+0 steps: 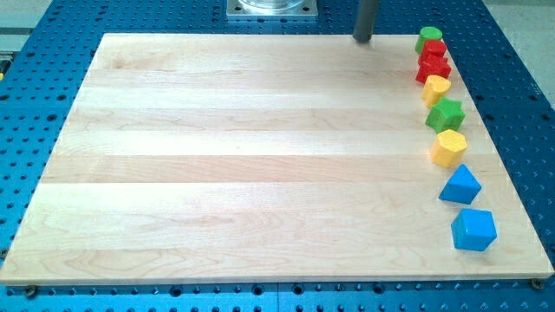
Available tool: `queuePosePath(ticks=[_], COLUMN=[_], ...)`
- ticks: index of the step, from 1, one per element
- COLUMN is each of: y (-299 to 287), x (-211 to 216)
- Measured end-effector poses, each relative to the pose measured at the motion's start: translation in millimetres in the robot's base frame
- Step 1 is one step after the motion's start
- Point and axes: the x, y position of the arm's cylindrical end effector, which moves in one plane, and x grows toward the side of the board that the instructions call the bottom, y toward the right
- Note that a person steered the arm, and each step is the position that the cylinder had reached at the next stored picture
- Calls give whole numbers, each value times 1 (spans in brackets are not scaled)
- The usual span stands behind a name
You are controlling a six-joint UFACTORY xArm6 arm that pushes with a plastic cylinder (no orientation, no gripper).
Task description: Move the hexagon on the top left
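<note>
My tip [362, 39] stands at the top edge of the wooden board [260, 156], right of centre, touching no block. All blocks lie in a line down the board's right edge. From the top: a green round block [427, 38], a red block [431, 52], a red star [434, 69], a yellow block [436, 88], a green star [445, 113], a yellow hexagon [449, 148], a blue triangular block [460, 185] and a blue block [473, 230]. The green round block is the nearest to my tip, a short way to its right. No block lies in the board's top left.
The board rests on a blue perforated table [35, 104]. A grey metal mount [273, 9] sits just beyond the board's top edge at centre.
</note>
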Motion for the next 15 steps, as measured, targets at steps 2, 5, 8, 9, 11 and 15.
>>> queuePosePath(ticks=[2,5,8,9,11,15], y=[-4,-19,-56,-53,48,157], x=[1,6,374,426,427,336])
